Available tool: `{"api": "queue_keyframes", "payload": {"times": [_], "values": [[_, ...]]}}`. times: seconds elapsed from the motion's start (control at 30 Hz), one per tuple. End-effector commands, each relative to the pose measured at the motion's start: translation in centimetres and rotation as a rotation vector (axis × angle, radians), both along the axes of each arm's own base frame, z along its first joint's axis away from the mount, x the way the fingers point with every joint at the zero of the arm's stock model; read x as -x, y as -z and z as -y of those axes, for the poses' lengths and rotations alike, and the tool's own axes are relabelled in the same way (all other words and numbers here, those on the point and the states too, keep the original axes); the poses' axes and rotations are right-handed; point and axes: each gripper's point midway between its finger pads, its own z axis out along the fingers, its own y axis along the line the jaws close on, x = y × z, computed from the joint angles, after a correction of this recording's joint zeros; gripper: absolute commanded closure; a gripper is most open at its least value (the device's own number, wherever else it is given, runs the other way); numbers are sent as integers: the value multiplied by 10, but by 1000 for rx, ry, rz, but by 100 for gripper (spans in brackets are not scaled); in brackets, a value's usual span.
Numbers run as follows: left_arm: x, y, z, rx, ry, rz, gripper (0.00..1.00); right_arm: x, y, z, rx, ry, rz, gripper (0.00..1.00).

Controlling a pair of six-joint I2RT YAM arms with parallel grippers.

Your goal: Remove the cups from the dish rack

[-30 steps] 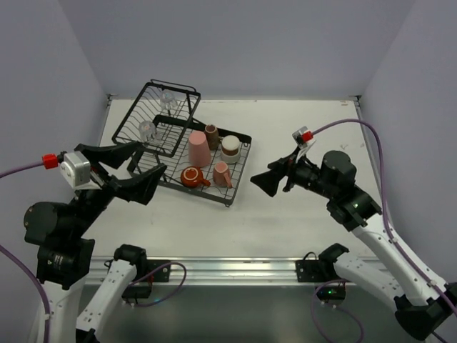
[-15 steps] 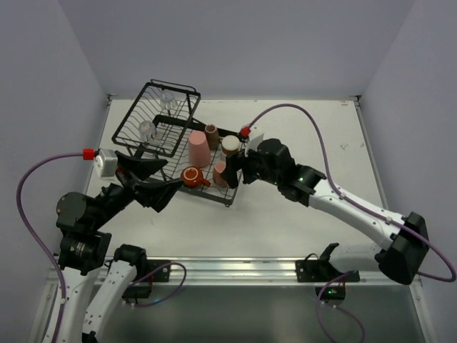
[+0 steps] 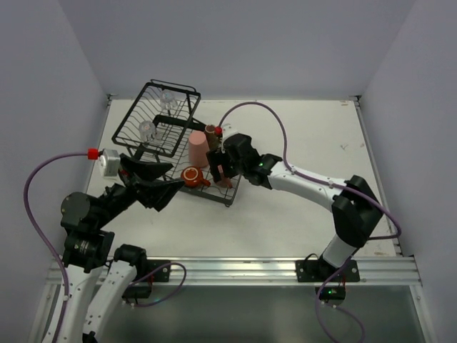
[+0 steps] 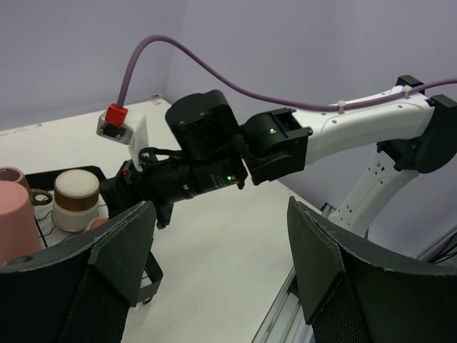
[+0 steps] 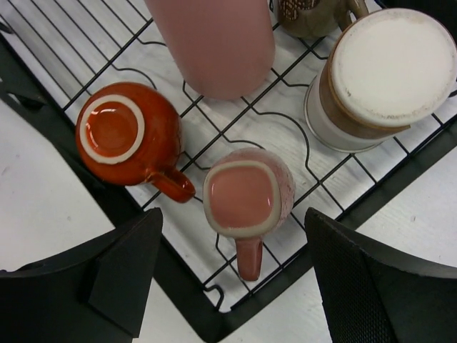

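The black wire dish rack (image 3: 212, 196) lies at the table's left. In its tilted basket are two clear glasses (image 3: 168, 100). On the flat grid stand the salmon tumbler (image 5: 214, 43), the small brown cup (image 5: 307, 14), the cream-and-brown cup (image 5: 382, 71), the orange-red mug (image 5: 128, 136) and the pink mug (image 5: 248, 196), the mugs bottom up. My right gripper (image 5: 234, 220) hangs open over the pink mug, one finger on each side, touching nothing. My left gripper (image 3: 175, 176) is open and empty by the rack's near left edge, high above the table.
The right arm (image 3: 307, 179) stretches across the table's middle toward the rack; its wrist (image 4: 207, 153) fills the left wrist view. The rack's near corner frame (image 5: 186, 300) lies just under the right fingers. The table's front rail (image 3: 235, 268) runs along the near edge.
The right arm swung left from the table's right side to above the pink mug. The left arm dropped and moved in toward the rack's near left edge, and its jaws narrowed a little.
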Motion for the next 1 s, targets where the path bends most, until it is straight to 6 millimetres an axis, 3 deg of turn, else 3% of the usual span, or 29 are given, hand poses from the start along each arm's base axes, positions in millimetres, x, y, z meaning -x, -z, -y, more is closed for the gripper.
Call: {"api": "queue_keyframes", "payload": {"times": [0.0,0.17,0.53,0.57,0.63,0.77,0.87,0.97], "values": [[3,-6,4,17,29,18,20,-24,-24,-14,-35,45,87,17],[0,-1,4,13,25,7,20,-33,-11,-15,4,67,84,24],[-8,5,5,11,18,-25,23,-29,16,-10,50,74,42,32],[-8,5,5,11,17,-25,24,-29,17,-9,52,77,42,37],[-9,6,5,12,14,-29,25,-32,15,-10,49,83,54,43],[-10,8,5,12,15,-39,25,-34,0,-12,18,86,77,66],[-12,9,6,13,17,-48,25,-34,-13,-11,-2,92,98,74],[-13,10,6,14,18,-58,25,-31,-25,-5,-33,108,119,76]]}}
